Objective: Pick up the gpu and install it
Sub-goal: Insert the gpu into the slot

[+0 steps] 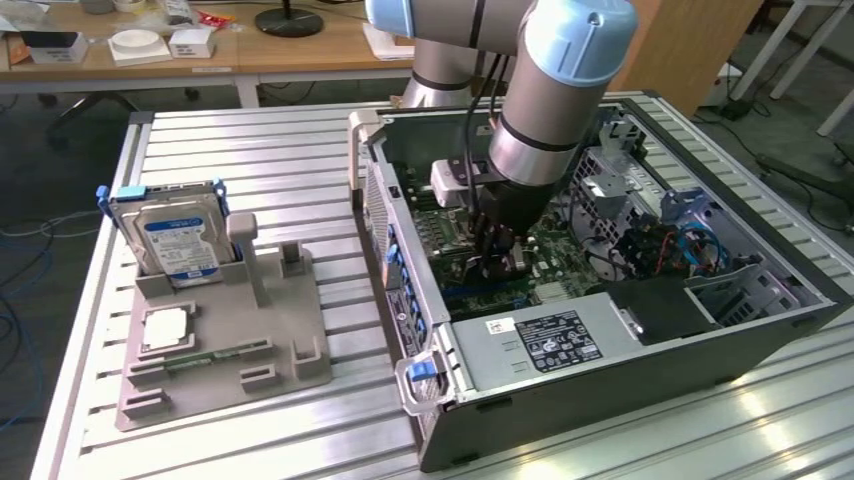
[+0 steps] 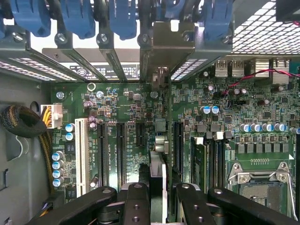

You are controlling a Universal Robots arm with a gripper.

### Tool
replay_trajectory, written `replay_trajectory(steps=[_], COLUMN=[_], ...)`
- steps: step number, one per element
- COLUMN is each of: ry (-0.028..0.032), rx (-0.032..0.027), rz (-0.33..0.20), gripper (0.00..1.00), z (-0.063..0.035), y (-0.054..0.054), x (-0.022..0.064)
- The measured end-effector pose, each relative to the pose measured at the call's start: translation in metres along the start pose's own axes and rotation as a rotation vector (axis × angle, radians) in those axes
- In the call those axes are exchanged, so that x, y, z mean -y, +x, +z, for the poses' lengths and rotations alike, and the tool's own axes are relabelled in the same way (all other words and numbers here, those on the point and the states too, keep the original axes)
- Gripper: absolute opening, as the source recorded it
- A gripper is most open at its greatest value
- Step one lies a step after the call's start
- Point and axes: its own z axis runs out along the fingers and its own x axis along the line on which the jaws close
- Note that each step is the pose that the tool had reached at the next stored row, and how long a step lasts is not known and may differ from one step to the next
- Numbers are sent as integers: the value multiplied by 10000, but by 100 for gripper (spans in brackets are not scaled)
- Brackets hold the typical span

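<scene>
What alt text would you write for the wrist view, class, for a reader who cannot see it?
The tool holds the gpu edge-on above the green motherboard, in line with its black expansion slots. Blue latches line the case's rear bracket openings beyond.

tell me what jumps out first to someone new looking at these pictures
The big grey and blue robot arm plunging into the open computer case on the exterior view's right grabs the eye first. In the wrist view its claw grips the gpu edge-on over the green motherboard, its bracket up among the blue slot clips. Off on the exterior view's left, a hard drive stands upright in a grey holder.
</scene>
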Motion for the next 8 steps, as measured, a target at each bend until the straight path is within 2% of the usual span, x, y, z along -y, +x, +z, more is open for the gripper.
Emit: replay_trajectory(steps=[8], ry=[-9], rx=[-5], rz=[2], gripper=[27], z=[21], y=[2], x=[-3])
